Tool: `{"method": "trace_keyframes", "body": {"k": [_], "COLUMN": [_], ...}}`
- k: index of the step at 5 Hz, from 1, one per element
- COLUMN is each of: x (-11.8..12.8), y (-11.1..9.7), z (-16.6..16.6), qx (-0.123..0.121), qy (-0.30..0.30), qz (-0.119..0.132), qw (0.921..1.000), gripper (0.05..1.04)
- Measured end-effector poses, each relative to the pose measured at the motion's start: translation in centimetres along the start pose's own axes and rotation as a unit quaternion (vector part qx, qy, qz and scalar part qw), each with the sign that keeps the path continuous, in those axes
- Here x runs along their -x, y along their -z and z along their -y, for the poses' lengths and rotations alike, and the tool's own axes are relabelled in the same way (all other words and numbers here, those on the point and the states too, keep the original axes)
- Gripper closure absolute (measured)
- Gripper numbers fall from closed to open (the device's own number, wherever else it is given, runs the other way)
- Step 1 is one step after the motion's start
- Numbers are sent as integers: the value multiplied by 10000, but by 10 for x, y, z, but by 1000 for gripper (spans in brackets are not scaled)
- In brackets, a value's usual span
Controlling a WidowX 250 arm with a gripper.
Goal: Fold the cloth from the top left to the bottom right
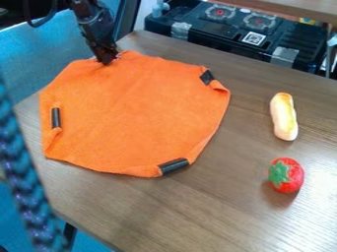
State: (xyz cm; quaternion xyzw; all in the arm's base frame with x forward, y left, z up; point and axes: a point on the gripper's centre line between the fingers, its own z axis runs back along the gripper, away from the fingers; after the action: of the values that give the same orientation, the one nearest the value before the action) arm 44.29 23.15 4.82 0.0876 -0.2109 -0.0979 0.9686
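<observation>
Cloth [135, 115], orange and nearly flat, is spread over the left and middle of the bench [217, 211]. A bit of its top left edge is hidden by the tool [107, 59], and the cloth is rumpled there. Its rim is curled over beside the black strips [174, 165], seen at the left, bottom and upper right edges. The arm [91, 22] is cut off by the top of the view. The bench's left edge is partly covered by a blurred blue braided cord [26, 187], close to the camera.

The cloth is touched by the tips of the tool; whether these are spread or pressed together on the fabric cannot be told, since they are dark and run into one another.

To the right, well apart from the cloth, a toy bread roll [284, 116] is placed, with a red toy strawberry [294, 178] nearer the camera. The space behind the bench is taken up by a black case [227, 42] with two printed burners, partly covered at the upper right by a wooden shelf [296, 7].
</observation>
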Motion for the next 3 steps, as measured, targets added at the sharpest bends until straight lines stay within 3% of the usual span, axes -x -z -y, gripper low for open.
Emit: {"method": "trace_keyframes", "body": {"k": [1,2,3], "x": [-4,-1,-4], "y": [-1,-4,-38], "z": [2,6,13], "qx": [92,260,385], "qy": [-101,-106,-18], "qz": [82,180,607], "qw": [9999,9994,9974], "gripper": [1010,1022,1024]}}
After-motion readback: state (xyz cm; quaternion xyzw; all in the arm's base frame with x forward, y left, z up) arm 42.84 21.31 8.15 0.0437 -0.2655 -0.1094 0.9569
